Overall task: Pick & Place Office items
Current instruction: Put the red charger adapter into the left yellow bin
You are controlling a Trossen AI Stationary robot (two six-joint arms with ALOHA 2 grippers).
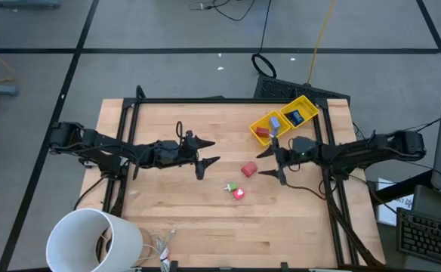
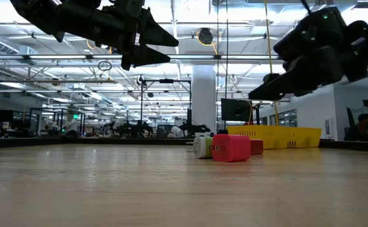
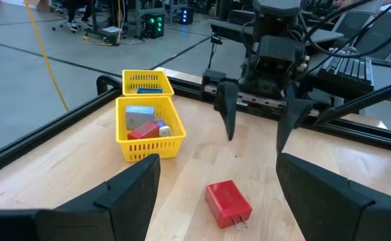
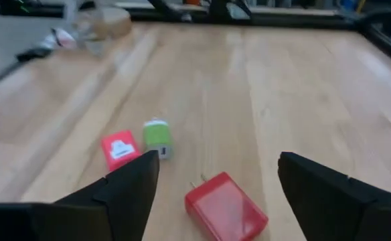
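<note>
Office items sit in two spots on the wooden table (image 1: 190,219). Biggest on show is the white cylinder (image 1: 92,240) at the near left corner. Far right, one yellow bin (image 1: 305,102) holds a red block (image 3: 143,130) and a blue rectangle (image 1: 272,122), the other a black-framed rectangle (image 1: 294,117). Mid-table, the left gripper (image 1: 208,151) hangs above the wood, fingers apart and empty. Facing it, the right gripper (image 1: 266,162) hovers with fingers spread wide, nothing in them. Between the two lies a red charger block (image 1: 248,169). Just nearer sit the green bit (image 1: 229,187) and the pink-red bit (image 1: 239,193).
</note>
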